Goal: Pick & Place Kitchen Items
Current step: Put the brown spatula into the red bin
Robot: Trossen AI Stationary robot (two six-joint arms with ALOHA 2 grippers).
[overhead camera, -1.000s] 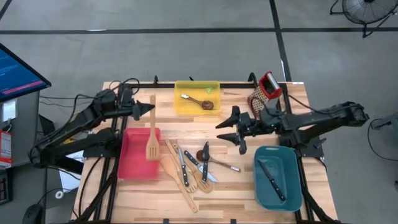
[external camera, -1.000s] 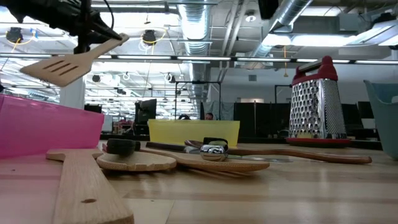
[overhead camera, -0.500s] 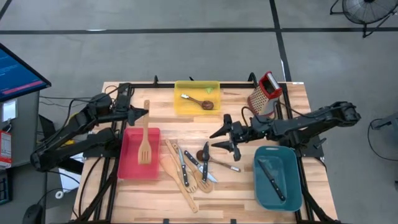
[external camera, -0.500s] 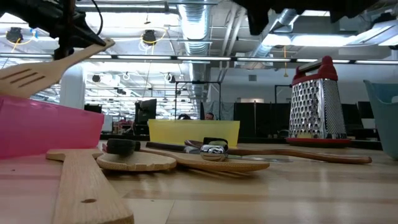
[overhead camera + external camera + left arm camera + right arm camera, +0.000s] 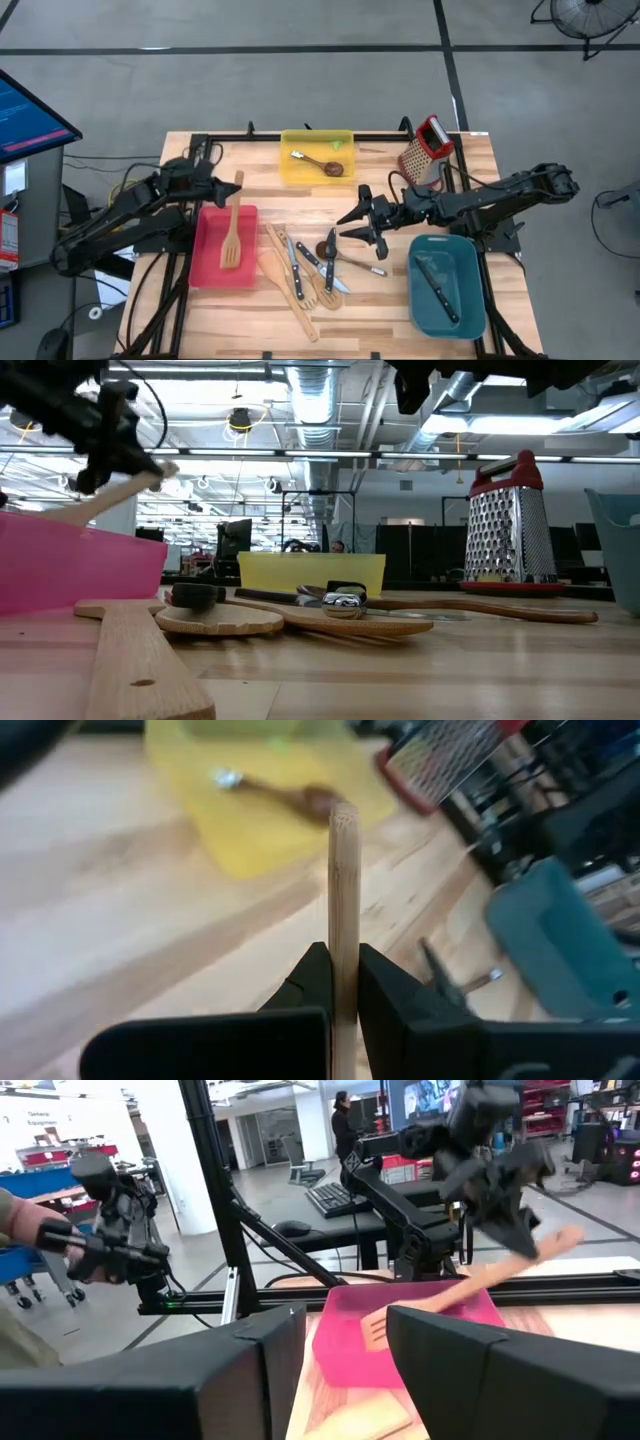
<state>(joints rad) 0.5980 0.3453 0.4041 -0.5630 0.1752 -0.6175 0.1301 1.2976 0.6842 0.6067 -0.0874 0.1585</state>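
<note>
A pale wooden slotted turner (image 5: pixel 232 225) slants down into the red bin (image 5: pixel 205 265), blade low inside it. My left gripper (image 5: pixel 222 190) is shut on its handle above the bin's far end; it also shows in the low view (image 5: pixel 125 460). My right gripper (image 5: pixel 356 222) is open and empty, hovering over the table's middle just right of the pile of kitchen items: pale spatulas (image 5: pixel 276 265), black-handled knives (image 5: pixel 299 272) and a dark spoon (image 5: pixel 328 247) lying flat on the table. My left gripper pinches the turner's handle (image 5: pixel 343 935) between its two fingers, a little below the handle's free end (image 5: pixel 238 178). The fingers lie across the handle. The turner hangs tilted, blade (image 5: pixel 376 1330) down inside the red bin; whether the blade touches the bin's floor is hidden by the bin's wall.
A yellow bin (image 5: pixel 343 140) with a dark spoon (image 5: pixel 325 166) stands at the far middle. A red-topped grater (image 5: pixel 428 146) stands at the far right. A teal bin (image 5: pixel 470 300) holding a knife (image 5: pixel 437 285) sits at the near right.
My left gripper has gone down and toward the table's left and near edges, holding the turner. The turner has tipped blade-down and sunk into the red bin. My right gripper has gone down a little, still just right of the pile, staying open.
</note>
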